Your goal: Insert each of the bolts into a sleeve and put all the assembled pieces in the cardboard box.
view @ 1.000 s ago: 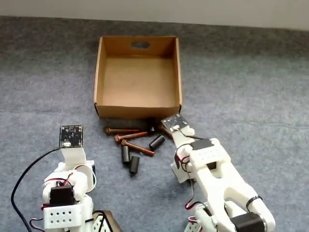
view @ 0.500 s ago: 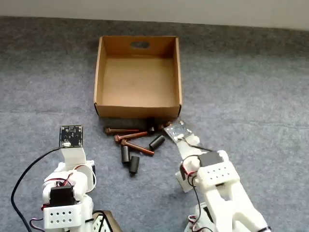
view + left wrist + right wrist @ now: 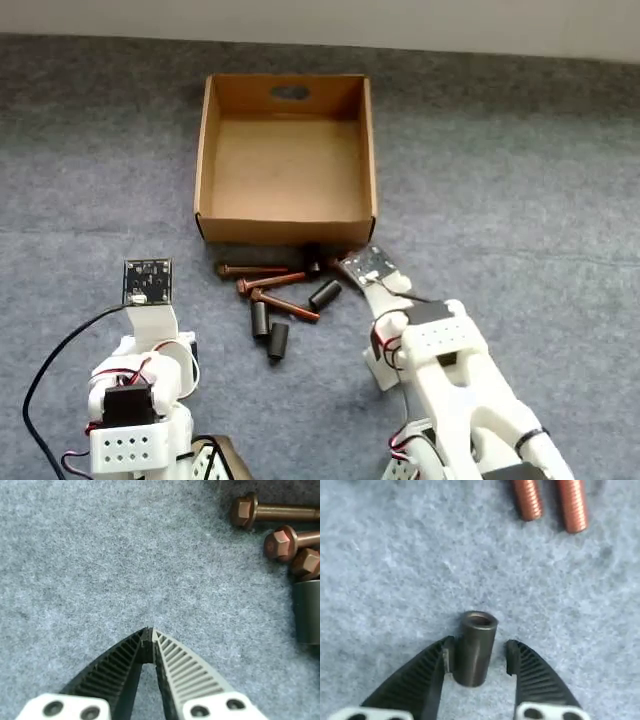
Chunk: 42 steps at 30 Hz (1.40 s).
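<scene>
The right hand [image 3: 480, 654] is spread around a sleeve [image 3: 475, 645] at the middle of the bench [image 3: 520, 180], not pinching yet. Next it should squeeze and lift. The left hand [image 3: 150, 639] is pressed together.

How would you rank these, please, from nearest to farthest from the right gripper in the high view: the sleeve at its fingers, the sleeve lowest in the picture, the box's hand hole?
1. Sleeve at its fingers: inside the open right gripper.
2. Lowest sleeve: at the pile's near edge.
3. Hand hole: in the cardboard box, far wall.
</scene>
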{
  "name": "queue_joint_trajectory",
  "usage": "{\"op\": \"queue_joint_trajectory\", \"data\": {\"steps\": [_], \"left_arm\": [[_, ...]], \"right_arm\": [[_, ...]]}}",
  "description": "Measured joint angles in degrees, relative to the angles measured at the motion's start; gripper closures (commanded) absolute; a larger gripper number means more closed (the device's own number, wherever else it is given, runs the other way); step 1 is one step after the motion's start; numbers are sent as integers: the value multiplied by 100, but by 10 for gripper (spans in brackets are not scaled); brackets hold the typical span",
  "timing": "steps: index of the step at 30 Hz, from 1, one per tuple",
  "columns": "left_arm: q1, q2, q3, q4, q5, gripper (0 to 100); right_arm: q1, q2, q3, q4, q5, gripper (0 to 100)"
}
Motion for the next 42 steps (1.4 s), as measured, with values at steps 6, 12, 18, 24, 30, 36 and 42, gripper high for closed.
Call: {"op": "queue_joint_trajectory", "data": {"steps": [6, 12, 18, 24, 30, 36, 42], "left_arm": [[0, 0, 0, 0, 0, 985], [0, 0, 0, 0, 0, 985], [9, 0, 0, 0, 0, 983], [396, 0, 0, -835, -360, 982], [167, 35, -149, -2127, -1565, 979], [308, 211, -1143, -2004, -1644, 891], [862, 2171, -2233, -1899, -1538, 888]], "right_arm": [[53, 158, -114, 0, 0, 995], [97, 158, -123, -105, 0, 993], [229, -1099, -97, -334, -290, 993], [70, -2497, -97, -457, -1002, 993], [44, -2532, -97, -466, -1327, 993], [53, -2532, -53, -756, -1881, 993], [396, -2804, 484, -1029, -1916, 993]]}}
